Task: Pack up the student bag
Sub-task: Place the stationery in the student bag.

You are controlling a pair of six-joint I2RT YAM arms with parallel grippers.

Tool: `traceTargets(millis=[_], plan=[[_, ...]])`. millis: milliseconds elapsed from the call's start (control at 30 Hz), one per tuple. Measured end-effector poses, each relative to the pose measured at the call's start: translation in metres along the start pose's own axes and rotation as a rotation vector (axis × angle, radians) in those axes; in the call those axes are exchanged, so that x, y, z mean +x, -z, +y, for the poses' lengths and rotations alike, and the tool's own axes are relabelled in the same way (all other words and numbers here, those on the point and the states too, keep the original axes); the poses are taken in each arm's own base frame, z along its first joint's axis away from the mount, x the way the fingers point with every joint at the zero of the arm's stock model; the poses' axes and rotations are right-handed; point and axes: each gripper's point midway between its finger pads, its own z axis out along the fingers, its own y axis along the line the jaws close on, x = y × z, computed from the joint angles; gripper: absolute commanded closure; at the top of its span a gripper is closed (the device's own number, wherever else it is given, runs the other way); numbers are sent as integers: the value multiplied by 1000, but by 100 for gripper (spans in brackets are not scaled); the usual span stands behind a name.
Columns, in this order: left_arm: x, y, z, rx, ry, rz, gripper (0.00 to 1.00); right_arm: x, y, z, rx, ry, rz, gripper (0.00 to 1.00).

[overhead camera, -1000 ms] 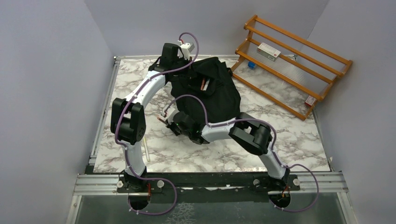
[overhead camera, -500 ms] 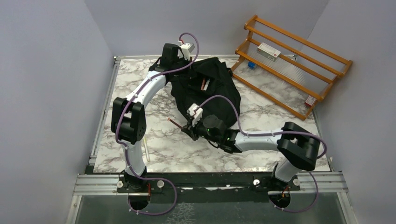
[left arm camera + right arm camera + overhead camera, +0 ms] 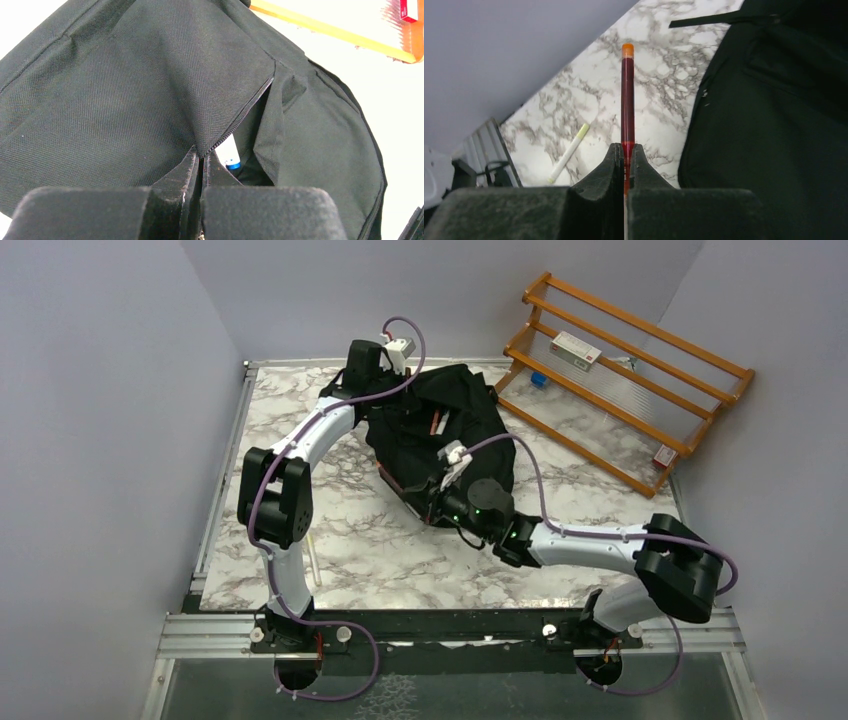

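Two arms are sharing the job, one bringing an item and one holding the bag open. Nearest, beside the left arm's base, a pale yellow marker [image 3: 569, 152] is lying loose on the table [image 3: 560, 500], apparently waiting its turn. Just beyond it, the right gripper [image 3: 626, 150] is clamping tight on a red pen [image 3: 627, 95]. Most of the shaft and its orange cap are sticking out ahead of the fingers, a grip that is leaving that end free to lead into an opening. This gripper is hovering at the near-left edge of the bag [image 3: 470, 440], which is lying mid-table toward the back. At the bag's far-left side, the left gripper [image 3: 200, 161] is pinching the edge of a zipped flap [image 3: 235, 117], jaws fully together on the fabric. It is lifting the flap so the pocket is gaping, and a white marker [image 3: 229, 152] with a blue cap is already sitting inside. Farthest off, at the back right, a wooden rack [image 3: 620, 370] is holding a few small boxes. Judging from all this, the pen is probably heading for that pocket.
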Motion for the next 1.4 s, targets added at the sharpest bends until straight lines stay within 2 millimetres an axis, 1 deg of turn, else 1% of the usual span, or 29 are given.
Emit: traceTargets(millis=[167,333,467,667,800,933,1100,1400], plan=[[9,-3,3,-1,3,10,100,-25,5,-39,108,-172,-45,99],[13,-3,4,-2,4,15,100,-36,12,-74,234,-346,-26,99],[12,-3,4,-2,4,14,100,-35,20,-93,324,-465,12,99],[9,-1,3,-1,-8,6,100,-18,34,-119,451,-609,78,99],[8,1,1,1,-14,4,100,-19,36,-131,487,-671,61,99],[12,-1,-1,5,-18,11,100,-23,33,-137,497,-709,43,99],[14,-2,-4,10,-27,16,100,-33,17,-145,488,-758,30,99],[15,-3,-8,16,-42,19,100,-20,-8,-168,495,-820,67,99]])
